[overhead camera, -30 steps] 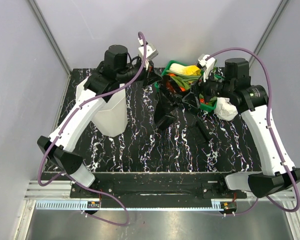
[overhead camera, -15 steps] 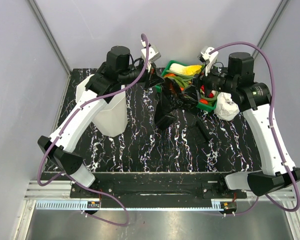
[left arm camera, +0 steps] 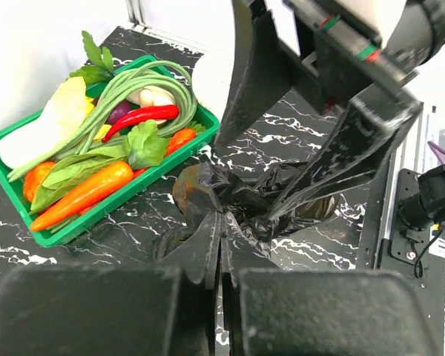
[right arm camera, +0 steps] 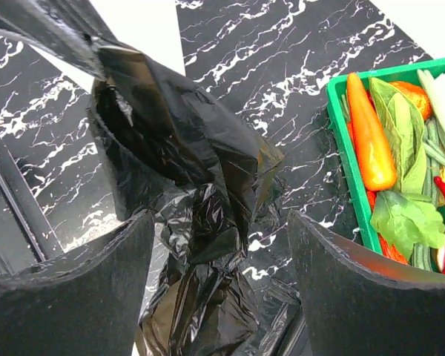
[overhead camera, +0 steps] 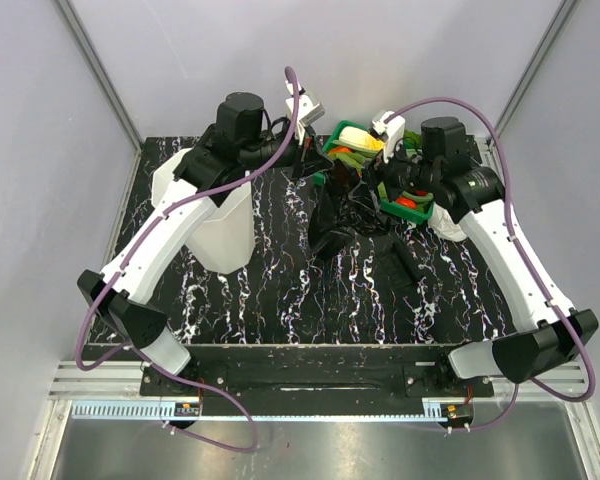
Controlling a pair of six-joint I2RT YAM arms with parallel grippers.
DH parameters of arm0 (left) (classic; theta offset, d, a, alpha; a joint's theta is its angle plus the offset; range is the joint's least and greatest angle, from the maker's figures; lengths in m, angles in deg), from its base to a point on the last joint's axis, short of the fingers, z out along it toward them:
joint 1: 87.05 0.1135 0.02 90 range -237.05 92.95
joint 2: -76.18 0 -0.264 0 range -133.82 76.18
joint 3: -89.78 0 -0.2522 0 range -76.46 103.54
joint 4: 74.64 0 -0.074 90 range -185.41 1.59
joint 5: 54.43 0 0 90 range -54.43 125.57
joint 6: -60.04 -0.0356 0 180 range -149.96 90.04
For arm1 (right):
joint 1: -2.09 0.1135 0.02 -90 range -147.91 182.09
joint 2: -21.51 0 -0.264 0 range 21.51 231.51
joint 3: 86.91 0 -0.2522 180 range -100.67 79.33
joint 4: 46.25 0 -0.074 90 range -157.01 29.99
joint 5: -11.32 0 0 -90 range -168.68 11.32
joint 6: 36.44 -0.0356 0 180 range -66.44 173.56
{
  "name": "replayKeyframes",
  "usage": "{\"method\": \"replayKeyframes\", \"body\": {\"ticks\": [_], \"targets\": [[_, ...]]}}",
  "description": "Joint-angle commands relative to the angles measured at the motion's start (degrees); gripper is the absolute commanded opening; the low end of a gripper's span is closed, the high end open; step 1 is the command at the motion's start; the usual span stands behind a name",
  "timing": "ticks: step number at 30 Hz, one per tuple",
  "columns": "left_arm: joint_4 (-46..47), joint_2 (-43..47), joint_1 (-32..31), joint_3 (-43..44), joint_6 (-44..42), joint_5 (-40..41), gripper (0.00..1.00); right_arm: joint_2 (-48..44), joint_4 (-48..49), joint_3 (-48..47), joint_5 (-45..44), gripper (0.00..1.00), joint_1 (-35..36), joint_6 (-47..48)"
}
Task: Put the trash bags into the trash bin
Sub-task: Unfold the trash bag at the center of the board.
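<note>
One crinkled trash bag (overhead camera: 332, 225) sits just left of the green tray (right arm camera: 334, 111), long axis upright, top end raised. Left gripper (left arm camera: 221, 259) is clamped on the trash bag. Right gripper (right arm camera: 219, 245) has jaws apart, straddling it. One folded black bundle (overhead camera: 402, 265) lies nearside of the tray. One trash bin (overhead camera: 225, 235) stands well left.

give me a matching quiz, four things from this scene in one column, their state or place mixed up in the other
Things
1. left tool
2. right tool
3. tall translucent white plastic trash bin
4. shallow green plastic tray

States or places
A. holds vegetables
B. shut on the crinkled black plastic trash bag
C. open, over the bag
D. stands on the left of the black marbled table

Pairs: 1-B, 2-C, 3-D, 4-A
</note>
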Motion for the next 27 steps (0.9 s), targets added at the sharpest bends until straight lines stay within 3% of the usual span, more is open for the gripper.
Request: {"method": "replayKeyframes", "body": {"ticks": [1, 6, 8, 13, 15, 18, 21, 24, 25, 27], "targets": [[1.5, -0.2, -0.5, 2.7, 1.4, -2.7, 0.00, 0.6, 5.4, 1.7, -2.2, 0.77, 1.0, -1.0], [1.6, 0.1, -0.5, 2.4, 1.7, -4.7, 0.00, 1.8, 7.5, 3.4, -3.3, 0.73, 1.2, -0.8], [1.7, 0.6, -0.5, 1.9, 1.7, -5.0, 0.00, 2.1, 7.9, 3.6, -3.8, 0.61, 1.2, -0.8], [1.4, 2.4, -0.5, -0.3, -0.9, -3.9, 0.00, 1.3, 8.0, 3.3, -7.7, 0.08, 1.3, 0.6], [1.2, 3.3, -0.1, -1.7, -2.2, -2.1, 0.00, 0.4, 7.3, 2.6, -9.5, 0.00, 1.2, 1.3], [3.2, 4.8, 0.9, -4.4, -1.1, 0.6, 0.01, -0.1, 5.1, 0.0, -13.5, 0.00, 1.3, 2.0], [6.1, 6.1, 1.0, -6.8, 1.2, 1.5, 0.12, -0.1, 4.0, -3.2, -18.4, 0.00, 1.2, 1.7], [8.5, 5.8, 1.0, -7.2, 9.1, 1.9, 0.23, 0.9, 3.3, -6.8, -21.9, 0.00, 1.3, -0.2], [9.6, 5.8, 1.0, -7.4, 11.5, 1.7, 0.31, 1.5, 3.1, -8.4, -22.6, 0.00, 1.3, -1.2], [10.6, 5.2, 0.9, -6.8, 16.3, 1.3, 0.63, 3.1, 2.8, -10.6, -25.3, 0.00, 1.3, -3.4]]}}
